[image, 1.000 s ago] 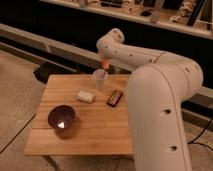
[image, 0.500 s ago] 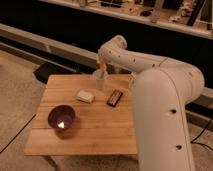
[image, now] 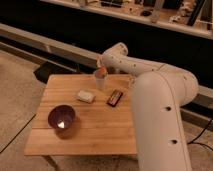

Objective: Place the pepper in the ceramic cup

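Observation:
The white ceramic cup [image: 100,81] stands upright near the far edge of the wooden table [image: 90,132]. The orange pepper [image: 102,72] shows at the cup's mouth, sticking up a little above the rim. My gripper [image: 102,66] is right above the cup, reaching in from the right on the white arm, and it touches or nearly touches the pepper's top. The pepper's lower part is hidden inside the cup.
A dark purple bowl [image: 61,119] sits at the table's front left. A small pale block [image: 85,96] and a black rectangular bar [image: 115,97] lie in the middle. My large white arm [image: 160,115] covers the table's right side. A dark ledge runs behind.
The arm's wrist has shifted slightly down and to the right above the cup. The cup, the bowl and the other objects have not moved.

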Robot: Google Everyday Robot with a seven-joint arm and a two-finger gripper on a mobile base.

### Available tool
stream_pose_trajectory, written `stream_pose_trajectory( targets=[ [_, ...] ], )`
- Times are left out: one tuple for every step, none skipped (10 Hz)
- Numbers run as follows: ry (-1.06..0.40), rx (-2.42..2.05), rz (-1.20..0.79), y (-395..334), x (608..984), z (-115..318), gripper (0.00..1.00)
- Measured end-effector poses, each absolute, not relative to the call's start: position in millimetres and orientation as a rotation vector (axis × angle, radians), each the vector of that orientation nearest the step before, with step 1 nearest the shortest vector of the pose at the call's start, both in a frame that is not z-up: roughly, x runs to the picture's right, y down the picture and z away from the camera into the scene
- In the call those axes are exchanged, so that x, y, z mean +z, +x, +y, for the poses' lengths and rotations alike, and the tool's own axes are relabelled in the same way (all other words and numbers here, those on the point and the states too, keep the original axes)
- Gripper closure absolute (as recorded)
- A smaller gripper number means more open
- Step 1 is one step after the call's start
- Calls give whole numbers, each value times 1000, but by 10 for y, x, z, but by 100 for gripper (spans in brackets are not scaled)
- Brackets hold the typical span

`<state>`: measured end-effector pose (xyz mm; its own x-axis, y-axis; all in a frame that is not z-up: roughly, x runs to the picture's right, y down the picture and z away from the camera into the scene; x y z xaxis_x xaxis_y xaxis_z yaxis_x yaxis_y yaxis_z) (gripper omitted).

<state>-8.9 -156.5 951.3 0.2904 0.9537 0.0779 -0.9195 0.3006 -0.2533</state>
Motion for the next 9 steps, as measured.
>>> stream_pose_trajectory(
  targets=[
    [-175, 1251, -238, -102, 9561, -1547, 100],
    [-182, 1247, -245, -118, 9604, -1520, 100],
    [-191, 1248, -249, -129, 9632, -1485, 100],
    [-199, 1249, -250, -132, 9646, -1455, 100],
    [-220, 1253, -250, -147, 9652, -1379, 100],
    [-235, 1254, -246, -153, 9647, -1319, 100],
    [-245, 1256, -245, -159, 9626, -1285, 100],
    [-264, 1259, -240, -175, 9586, -1217, 99],
    [-275, 1259, -237, -191, 9552, -1189, 96]
  ],
)
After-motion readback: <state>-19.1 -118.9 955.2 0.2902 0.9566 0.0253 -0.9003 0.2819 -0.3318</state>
